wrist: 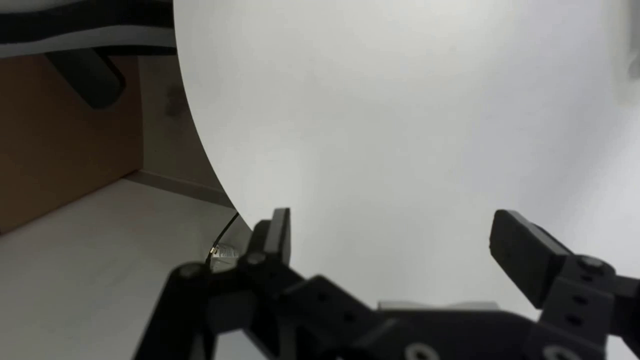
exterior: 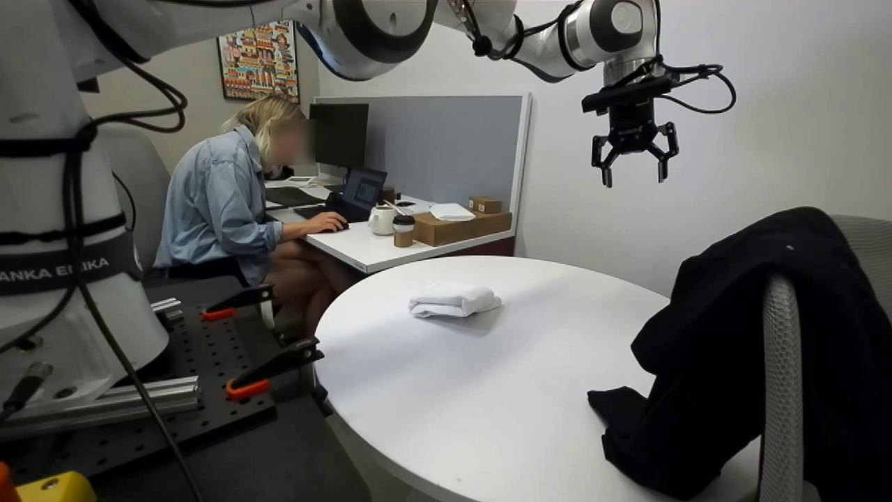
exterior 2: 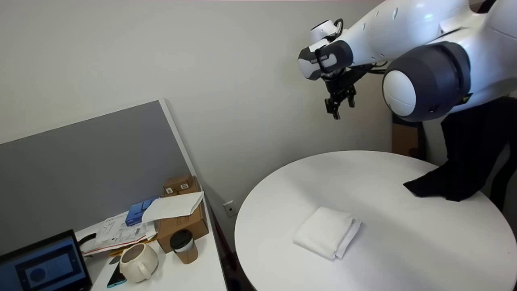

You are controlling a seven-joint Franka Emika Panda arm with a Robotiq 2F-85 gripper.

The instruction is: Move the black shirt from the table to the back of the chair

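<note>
The black shirt [exterior: 725,362] hangs over the backrest of the light grey chair [exterior: 782,390]. Its lower end lies on the edge of the round white table [exterior: 529,390]. In an exterior view the shirt [exterior 2: 470,157] is partly hidden behind the arm, and its tip rests on the table [exterior 2: 404,250]. My gripper [exterior: 635,181] is open and empty, high above the far side of the table and apart from the shirt; it also shows in an exterior view [exterior 2: 344,112]. In the wrist view the open fingers [wrist: 390,220] have only bare tabletop [wrist: 375,125] between them.
A folded white cloth [exterior: 453,301] lies on the table. A desk [exterior: 362,258] with a laptop [exterior: 362,192], mug [exterior: 382,219], coffee cup [exterior: 403,231] and cardboard box [exterior: 460,226] stands beside it. A person [exterior: 216,195] sits there. A wall stands behind the table.
</note>
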